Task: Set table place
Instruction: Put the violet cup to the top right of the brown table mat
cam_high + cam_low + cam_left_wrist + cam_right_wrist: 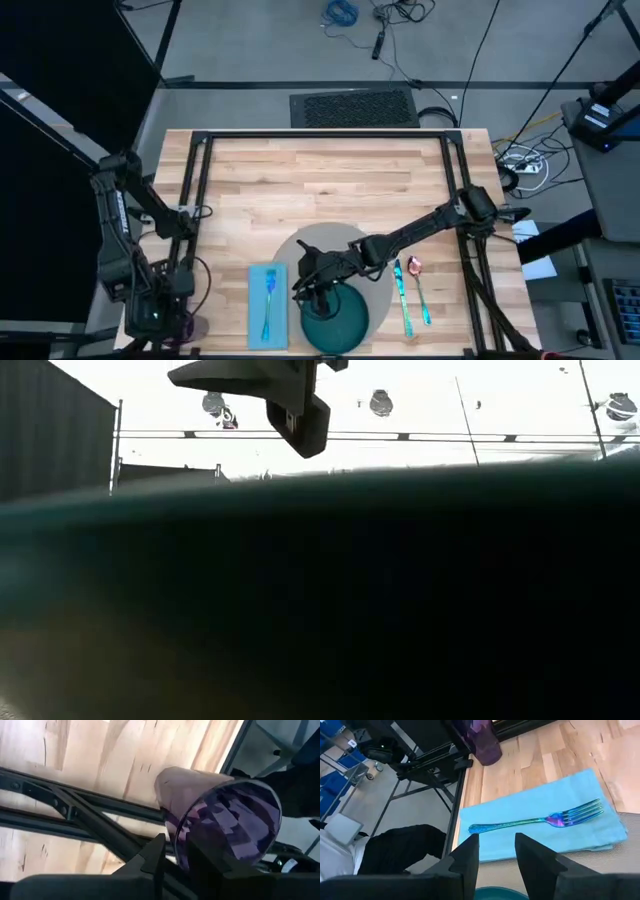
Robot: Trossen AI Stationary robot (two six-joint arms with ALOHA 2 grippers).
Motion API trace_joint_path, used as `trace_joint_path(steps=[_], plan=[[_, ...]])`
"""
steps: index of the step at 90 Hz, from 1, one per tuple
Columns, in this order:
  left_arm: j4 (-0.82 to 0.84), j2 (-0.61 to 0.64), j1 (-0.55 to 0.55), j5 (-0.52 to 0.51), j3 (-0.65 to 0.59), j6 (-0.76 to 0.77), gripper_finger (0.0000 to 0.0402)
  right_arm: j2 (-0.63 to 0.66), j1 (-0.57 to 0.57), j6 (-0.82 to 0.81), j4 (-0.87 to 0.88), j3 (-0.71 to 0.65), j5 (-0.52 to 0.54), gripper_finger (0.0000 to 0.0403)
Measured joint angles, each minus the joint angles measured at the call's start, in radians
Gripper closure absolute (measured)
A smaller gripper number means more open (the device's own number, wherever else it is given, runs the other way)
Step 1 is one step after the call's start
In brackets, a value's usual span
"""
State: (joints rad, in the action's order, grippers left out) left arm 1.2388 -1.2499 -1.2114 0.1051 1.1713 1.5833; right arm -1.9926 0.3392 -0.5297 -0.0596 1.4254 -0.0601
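Filling nearly the whole low view, the dark teal plate point(320, 590) sits right at the lens, with the right gripper point(297, 415) hanging above its rim. From overhead, that plate point(345, 322) lies on the near part of the round grey mat point(330, 243), close to the table's point(320, 170) front edge, and the right gripper point(312, 290) is over the plate's far-left rim, its fingers point(470, 855) spread apart with nothing between them. Just left of the mat, the light blue napkin point(267, 304) lies flat with a fork point(269, 300) on it. Just right of the mat, a knife point(402, 296) and a spoon point(419, 288) lie side by side on the wood. At the table's front left corner, the left gripper point(172, 855) is right beside the purple cup point(220, 820), which is upright on the table.
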Motion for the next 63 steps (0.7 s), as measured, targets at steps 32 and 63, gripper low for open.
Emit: trace_joint_path(steps=[32,63], plan=[[0.087,0.043,0.018,-0.322,0.0,-0.005,0.0331,0.0,-0.004,0.0,0.01,0.0,0.001,0.0289],[0.019,0.04,0.13,-0.433,0.0,-0.022,0.0267,0.001,-0.007,0.014,0.04,0.0,0.002,0.0289]])
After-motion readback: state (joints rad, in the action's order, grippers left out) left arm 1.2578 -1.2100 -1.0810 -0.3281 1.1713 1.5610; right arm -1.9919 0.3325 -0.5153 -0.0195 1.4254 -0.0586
